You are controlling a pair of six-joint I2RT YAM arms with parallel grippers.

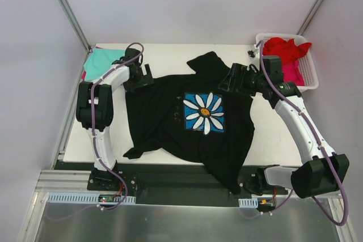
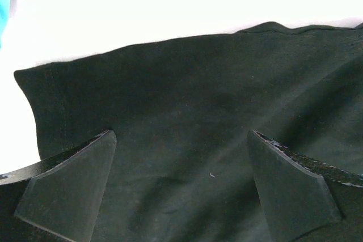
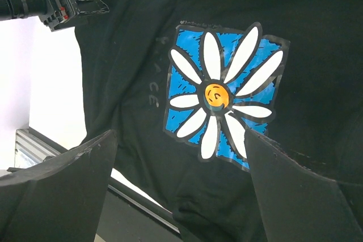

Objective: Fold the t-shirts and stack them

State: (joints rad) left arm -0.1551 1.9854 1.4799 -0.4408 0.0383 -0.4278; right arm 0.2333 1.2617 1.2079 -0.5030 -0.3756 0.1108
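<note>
Shirt (image 1: 164, 123), black, lies on the surface (image 1: 170, 55); my left gripper (image 2: 181, 134) and right gripper (image 3: 180, 133) hang above it, both spread.

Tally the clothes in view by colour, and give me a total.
black t-shirt with daisy print, spread on the table: 1
teal garment, far left corner: 1
red-pink garment, under the teal one: 1
red garment, bundled in the white basket: 1
pink garment, in the same basket beside the red: 1
Total: 5 that can be told apart

Overhead, two wrist close-ups; shared shirt (image 1: 159, 114)
</note>
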